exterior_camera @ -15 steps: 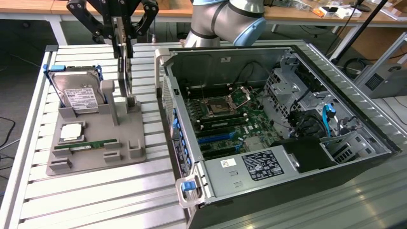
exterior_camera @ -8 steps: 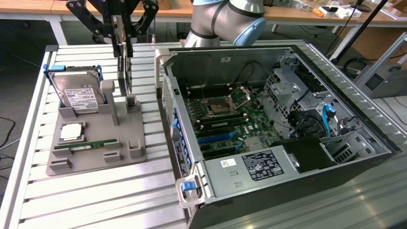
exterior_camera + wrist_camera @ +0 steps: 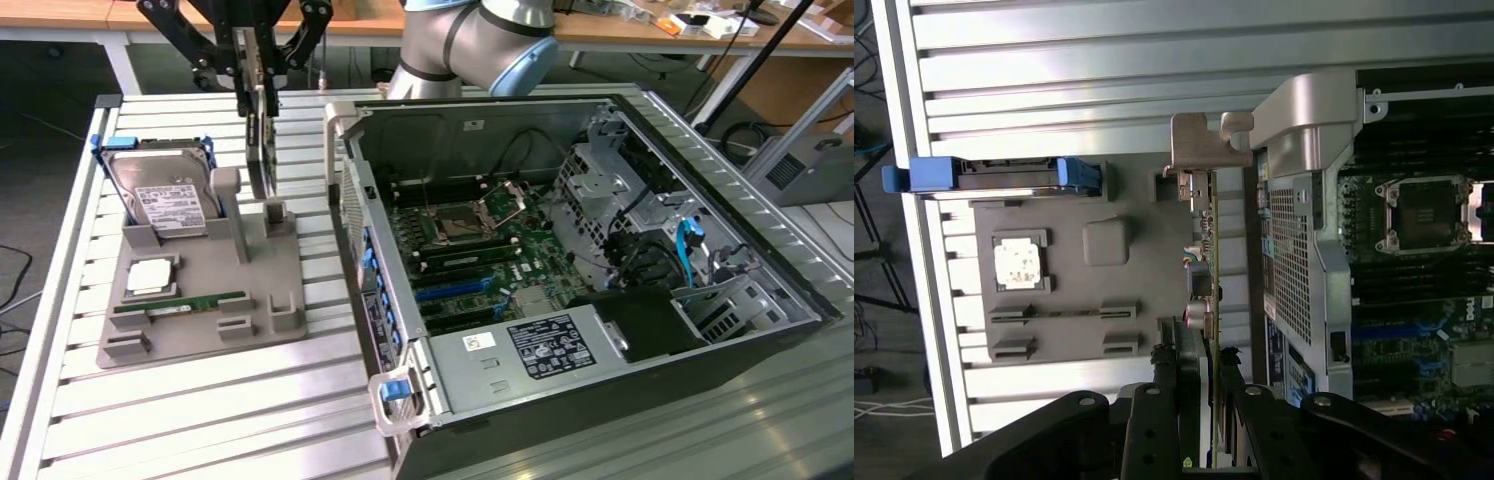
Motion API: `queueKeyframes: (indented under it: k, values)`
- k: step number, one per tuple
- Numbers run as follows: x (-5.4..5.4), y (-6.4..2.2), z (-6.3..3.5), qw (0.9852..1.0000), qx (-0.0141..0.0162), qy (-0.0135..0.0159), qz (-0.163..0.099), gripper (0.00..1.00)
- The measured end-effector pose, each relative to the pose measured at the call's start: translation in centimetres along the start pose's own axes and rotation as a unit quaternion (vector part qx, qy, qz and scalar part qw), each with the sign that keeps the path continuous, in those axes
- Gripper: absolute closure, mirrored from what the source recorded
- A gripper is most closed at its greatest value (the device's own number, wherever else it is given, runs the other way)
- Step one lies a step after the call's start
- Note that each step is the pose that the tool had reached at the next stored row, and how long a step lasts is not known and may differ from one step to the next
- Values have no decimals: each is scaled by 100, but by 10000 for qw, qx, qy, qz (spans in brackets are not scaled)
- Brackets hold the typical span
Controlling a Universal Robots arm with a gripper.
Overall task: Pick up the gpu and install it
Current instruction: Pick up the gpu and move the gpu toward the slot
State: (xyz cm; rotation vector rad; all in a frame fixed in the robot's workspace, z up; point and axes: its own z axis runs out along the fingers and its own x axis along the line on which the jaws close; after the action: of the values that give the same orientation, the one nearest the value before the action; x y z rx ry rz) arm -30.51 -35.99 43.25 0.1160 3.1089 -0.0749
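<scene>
The gripper (image 3: 258, 88) is clamped on the gpu (image 3: 263, 150); jaws abt a third apart, one finger on each flat face of the card, touching nothing else; card hangs upright, edge-on to the ext. view, over the back of the grey parts fixture (image 3: 200, 335); its low end is right by the fixture's slotted post (image 3: 276, 215); can't tell if it's clear of the slot. Fixture sits on the slatted table (image 3: 200, 420), just beside the open PC case (image 3: 350, 190), on the ext. view's left; gpu is outside the case, near its perforated wall. Ext. view also gives what the fixture carries: hard drive (image 3: 163, 195) in blue caddy, CPU (image 3: 150, 275), green RAM stick (image 3: 180, 302); plus motherboard (image 3: 494, 255) and PSU (image 3: 547, 350) inside the case, and the arm (image 3: 481, 45) behind it. Wrist view looks along the card's edge: gripper (image 3: 1199, 375), gpu (image 3: 1211, 260), and its silvery bracket (image 3: 1204, 140) at the end away from the fingers, close to the case's corner handle (image 3: 1309, 110); ext. view doesn't make the bracket out.
</scene>
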Motion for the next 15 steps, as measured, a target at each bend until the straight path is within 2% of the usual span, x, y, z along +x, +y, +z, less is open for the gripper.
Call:
queueKeyframes:
  k: [15]
  values:
    - [-13,-4,-37,10000,0,1,2,73]
